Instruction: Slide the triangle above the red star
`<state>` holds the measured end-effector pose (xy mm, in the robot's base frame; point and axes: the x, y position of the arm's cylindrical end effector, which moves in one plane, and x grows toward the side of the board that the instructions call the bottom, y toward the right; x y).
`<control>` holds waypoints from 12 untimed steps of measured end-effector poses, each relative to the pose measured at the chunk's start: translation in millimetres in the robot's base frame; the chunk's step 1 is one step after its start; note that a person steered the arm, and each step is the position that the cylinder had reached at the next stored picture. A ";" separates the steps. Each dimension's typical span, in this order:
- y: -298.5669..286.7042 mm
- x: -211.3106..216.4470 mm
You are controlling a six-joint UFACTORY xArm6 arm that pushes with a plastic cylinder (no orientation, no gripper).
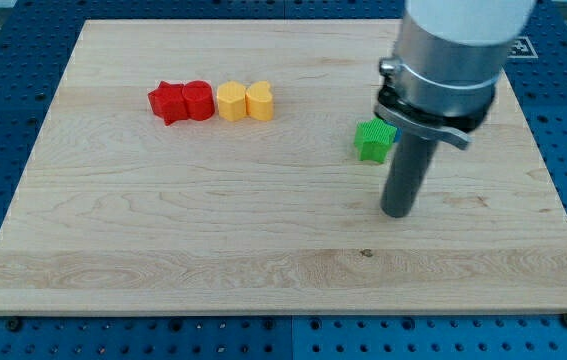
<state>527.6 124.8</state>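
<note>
Blue perforated bench surrounds a pale wooden table [263,250], seen from the one camera view.

Count on the table: two red blocks, two yellow-orange blocks, one green block, and a sliver of something blue.

Row toward the view's upper left, four blocks touching in a line. From the view's left: red star [166,102], red rounded block [198,100], yellow hexagon-like block [231,101], yellow heart-like block [260,100].

Green star-like block [373,140] sits well apart from the row, right of centre. A small blue piece [395,132] shows at its right edge, mostly hidden behind my rod; shape cannot be told, so I cannot confirm it as the triangle. No other triangle shows.

My tip [396,211] rests on the table below and just right of the green block, near it but apart. Silver arm housing fills the view's upper right.

Jaws: none on this rig, only the rod, so no opening to report.
</note>
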 end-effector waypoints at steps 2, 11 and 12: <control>40.3 9.1; 59.1 -182.9; 53.7 -203.2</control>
<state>324.3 178.5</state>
